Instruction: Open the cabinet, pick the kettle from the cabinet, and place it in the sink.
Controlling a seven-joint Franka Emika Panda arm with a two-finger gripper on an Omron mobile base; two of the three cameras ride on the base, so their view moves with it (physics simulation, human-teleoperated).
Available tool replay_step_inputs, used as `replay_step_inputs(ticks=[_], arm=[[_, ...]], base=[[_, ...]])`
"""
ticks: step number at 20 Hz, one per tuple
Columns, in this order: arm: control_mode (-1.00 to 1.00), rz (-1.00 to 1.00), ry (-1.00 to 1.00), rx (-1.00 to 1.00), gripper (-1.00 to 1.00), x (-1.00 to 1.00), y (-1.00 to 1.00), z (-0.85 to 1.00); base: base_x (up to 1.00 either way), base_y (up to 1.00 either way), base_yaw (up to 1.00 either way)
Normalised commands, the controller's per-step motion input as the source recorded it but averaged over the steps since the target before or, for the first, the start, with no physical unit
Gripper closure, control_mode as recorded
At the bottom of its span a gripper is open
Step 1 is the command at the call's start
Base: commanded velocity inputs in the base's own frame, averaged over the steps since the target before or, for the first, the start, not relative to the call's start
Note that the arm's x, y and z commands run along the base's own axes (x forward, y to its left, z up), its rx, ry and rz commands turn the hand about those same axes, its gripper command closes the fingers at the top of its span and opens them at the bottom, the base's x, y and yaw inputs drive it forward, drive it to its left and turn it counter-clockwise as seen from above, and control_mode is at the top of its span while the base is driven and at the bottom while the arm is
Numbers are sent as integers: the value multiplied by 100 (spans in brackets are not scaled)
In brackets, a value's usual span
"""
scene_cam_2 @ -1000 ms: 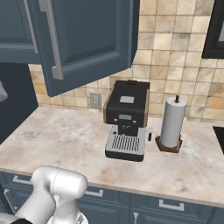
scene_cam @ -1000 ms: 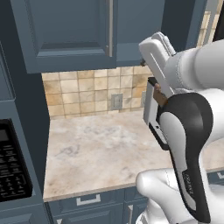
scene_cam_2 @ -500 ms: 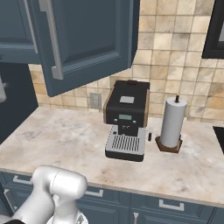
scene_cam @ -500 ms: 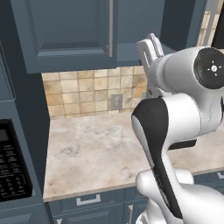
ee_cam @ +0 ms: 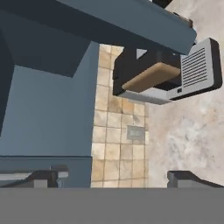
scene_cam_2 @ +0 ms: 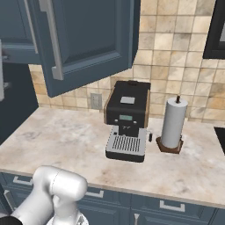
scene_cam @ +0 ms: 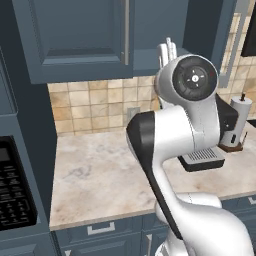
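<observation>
The dark blue-grey cabinet [scene_cam: 75,35] hangs above the counter. Its left door is closed, and its right door [scene_cam_2: 92,39] is swung wide open, with the silver bar handle [scene_cam_2: 50,41] facing out. My gripper [scene_cam: 167,50] is raised in front of the cabinet's opening, between the two doors. In the hand view the gripper [ee_cam: 116,177] is open, its fingertips [ee_cam: 46,177] wide apart with nothing between them. It looks into the open cabinet and at the tiled wall below it. The kettle is hidden and the sink is out of view.
A black coffee machine [scene_cam_2: 127,118] stands on the marble counter [scene_cam_2: 57,140] below the open door, with a white paper towel roll [scene_cam_2: 173,125] to its right. A wall outlet [ee_cam: 135,132] sits in the backsplash. A black microwave [scene_cam: 12,190] is at the far left.
The arm has swung and rolled so that its elbow and wrist now face the left base camera, and the hand has turned up toward the cabinet. The right door stays open.
</observation>
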Motion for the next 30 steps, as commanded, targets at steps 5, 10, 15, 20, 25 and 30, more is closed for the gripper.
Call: replay_step_inputs(ticks=[5, 10, 15, 20, 25, 30], arm=[[-100, -15, 0, 11, -100, 15, 0, 0], [-100, -11, 0, 7, -100, 12, -6, 0], [-100, -8, 0, 4, -100, 8, -21, 0], [-100, -9, 3, 0, -100, 18, -28, -1], [-100, -5, 7, 0, -100, 30, -25, -8], [-100, -3, 6, 0, -100, 37, -16, -11]], base=[[0, 0, 0], [0, 0, 0], [0, 0, 0], [0, 0, 0], [0, 0, 0], [0, 0, 0]])
